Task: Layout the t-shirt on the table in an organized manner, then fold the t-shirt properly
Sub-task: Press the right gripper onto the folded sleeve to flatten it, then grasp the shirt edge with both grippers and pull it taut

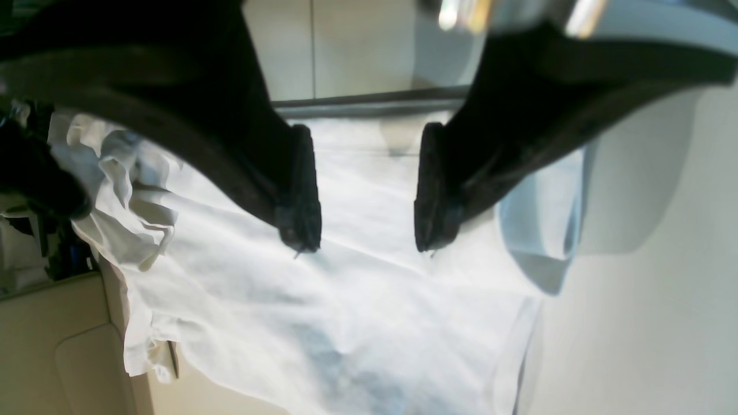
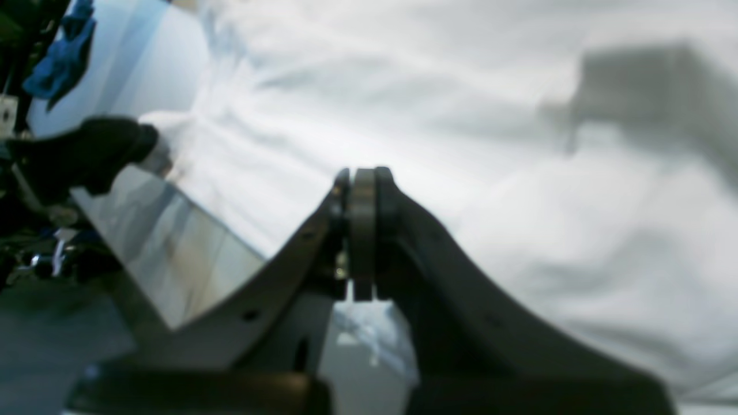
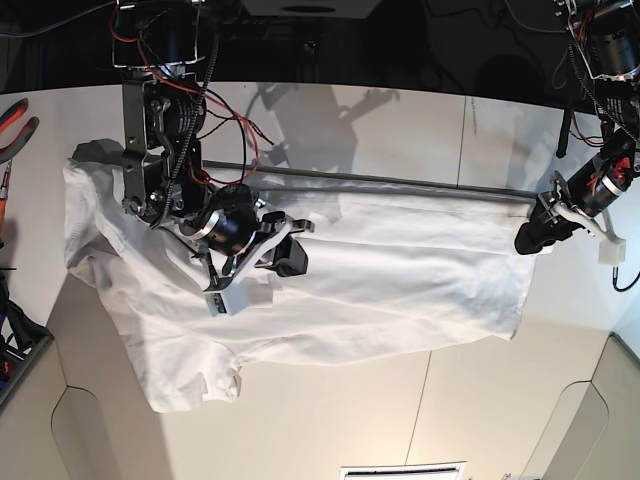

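The white t-shirt point(image 3: 400, 270) lies spread and wrinkled across the white table point(image 3: 350, 400), bunched at its left end. My right gripper point(image 3: 285, 250) is over the shirt's upper left part. In the right wrist view its jaws point(image 2: 362, 173) are pressed together with nothing visible between them. My left gripper point(image 3: 527, 240) is at the shirt's right edge. In the left wrist view it point(image 1: 366, 239) is open, fingers apart just above the t-shirt point(image 1: 346, 323), holding nothing.
A dark strip lies on the table just above the shirt. Red-handled pliers point(image 3: 15, 125) lie at the far left edge. The table has cut-out corners at the front left point(image 3: 100, 430) and front right point(image 3: 590, 430). Cables hang from the right arm.
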Controlling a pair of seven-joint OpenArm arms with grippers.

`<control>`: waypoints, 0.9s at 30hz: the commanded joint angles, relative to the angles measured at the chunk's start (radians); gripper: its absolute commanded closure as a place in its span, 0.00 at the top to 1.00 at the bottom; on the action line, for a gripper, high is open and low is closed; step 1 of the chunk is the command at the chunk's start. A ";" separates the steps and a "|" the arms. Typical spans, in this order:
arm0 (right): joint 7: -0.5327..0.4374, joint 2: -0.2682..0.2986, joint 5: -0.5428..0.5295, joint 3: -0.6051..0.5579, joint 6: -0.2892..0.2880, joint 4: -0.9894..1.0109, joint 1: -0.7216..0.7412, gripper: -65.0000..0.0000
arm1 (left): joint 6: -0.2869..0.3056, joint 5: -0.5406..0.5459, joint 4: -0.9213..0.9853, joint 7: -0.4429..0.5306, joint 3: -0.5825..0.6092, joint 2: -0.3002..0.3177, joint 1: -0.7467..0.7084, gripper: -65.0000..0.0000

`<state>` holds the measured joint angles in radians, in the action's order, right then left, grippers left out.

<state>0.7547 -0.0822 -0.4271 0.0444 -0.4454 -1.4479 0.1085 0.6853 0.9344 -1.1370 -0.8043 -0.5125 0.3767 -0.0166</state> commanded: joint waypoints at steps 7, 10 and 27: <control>0.046 0.000 0.028 0.107 -0.008 -0.121 0.023 0.00 | 0.013 0.026 -0.020 0.023 -0.006 0.030 0.014 0.27; 0.075 0.000 0.027 0.186 -0.008 -0.235 -0.004 0.00 | 0.013 0.026 -0.032 0.023 -0.006 0.039 0.014 0.00; 0.014 0.163 0.109 0.273 -0.007 -0.402 -0.319 0.00 | 0.013 -0.325 -0.127 0.130 0.213 0.036 0.014 0.00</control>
<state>0.7914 0.0727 -0.3008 0.3149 -0.4488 -1.8328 -0.2214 0.6888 0.5911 -1.2507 -0.6865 -0.2943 0.3950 -0.0189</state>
